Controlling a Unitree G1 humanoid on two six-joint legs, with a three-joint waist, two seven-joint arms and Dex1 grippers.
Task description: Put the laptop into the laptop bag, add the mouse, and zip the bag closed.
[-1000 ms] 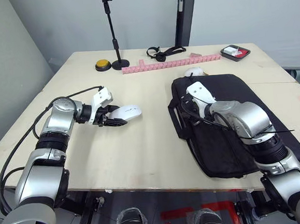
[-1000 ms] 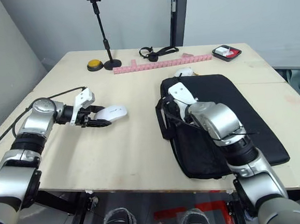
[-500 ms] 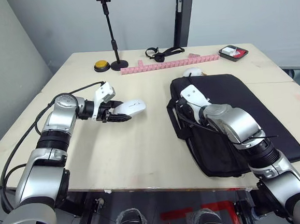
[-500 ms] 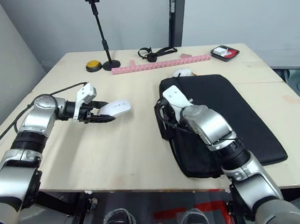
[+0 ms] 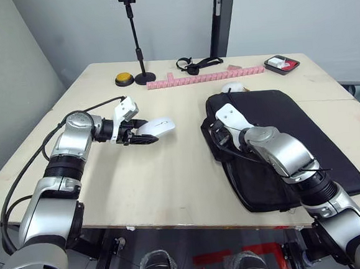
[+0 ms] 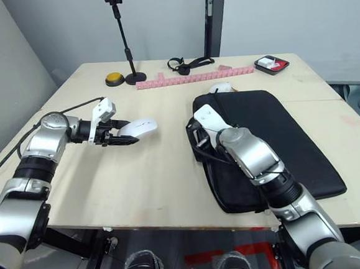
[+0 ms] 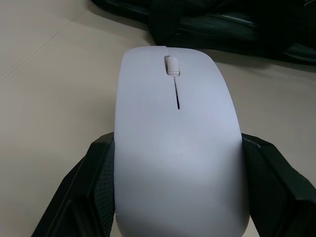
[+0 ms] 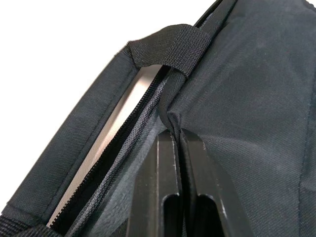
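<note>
No brand, label or writing could be read on anything in view. At about nine o'clock on the table (image 5: 170, 172), the left gripper (image 5: 137, 133) held the mouse (image 5: 156, 128) clamped between its two black fingers (image 7: 94, 177), raised a little above the tabletop. The mouse was smooth, white and oval, with a small ribbed scroll wheel and a thin dark seam running back from it along the centre line; its nose pointed toward three o'clock, at the bag.

At about three o'clock lay the laptop bag (image 5: 292, 138), a large flat black fabric rectangle with short strap handles (image 8: 165, 47) on its near-left edge. Its zip edge stood parted there, and the right wrist view showed a strip of the grey fabric lining inside the opening, beside the zip teeth. The right gripper (image 8: 178, 143) sat at that corner with its fingers pressed together, pinching a fold of the bag's top fabric.

Toward twelve o'clock stood a black stand (image 5: 136, 38), a yellow button (image 5: 124, 78) and a pink strip (image 5: 206, 77).
</note>
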